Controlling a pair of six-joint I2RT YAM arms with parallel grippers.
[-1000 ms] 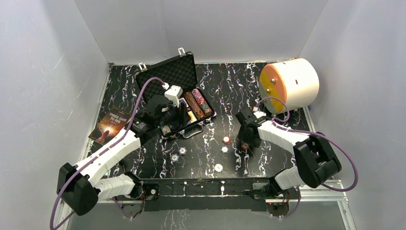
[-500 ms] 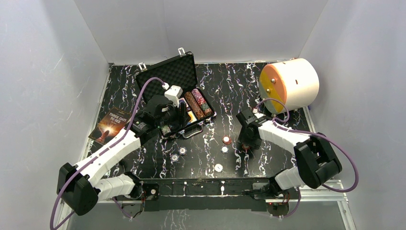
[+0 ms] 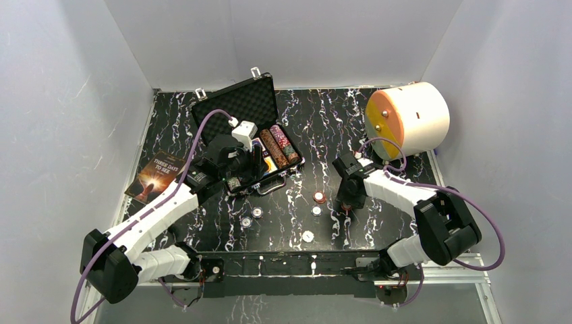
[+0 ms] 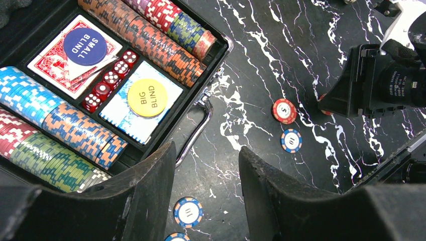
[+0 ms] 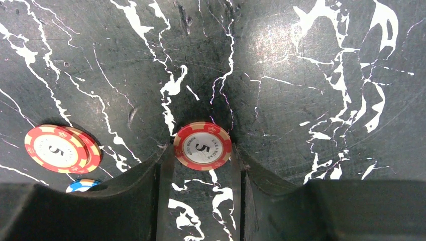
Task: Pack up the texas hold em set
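The open black poker case (image 3: 249, 101) sits at back left, with rows of chips, dice, cards and blind buttons inside (image 4: 221, 50). Loose chips lie on the black marble table: a red one (image 3: 319, 197), a pale one (image 3: 316, 210) and others nearer the front. My left gripper (image 4: 206, 196) hangs open over the table beside the case handle, with a blue 10 chip (image 4: 187, 212) lying below it. My right gripper (image 5: 202, 153) points down at the table, its fingertips pressed against both sides of a red 5 chip (image 5: 202, 146) that lies flat.
A white drum with an orange face (image 3: 408, 118) lies at back right. A book (image 3: 156, 177) rests left of the case. Two overlapping red 5 chips (image 5: 63, 149) and a blue chip (image 5: 80, 186) lie just left of my right gripper. White walls enclose the table.
The right wrist has shifted slightly toward the back over the red chip. The left arm has stayed still.
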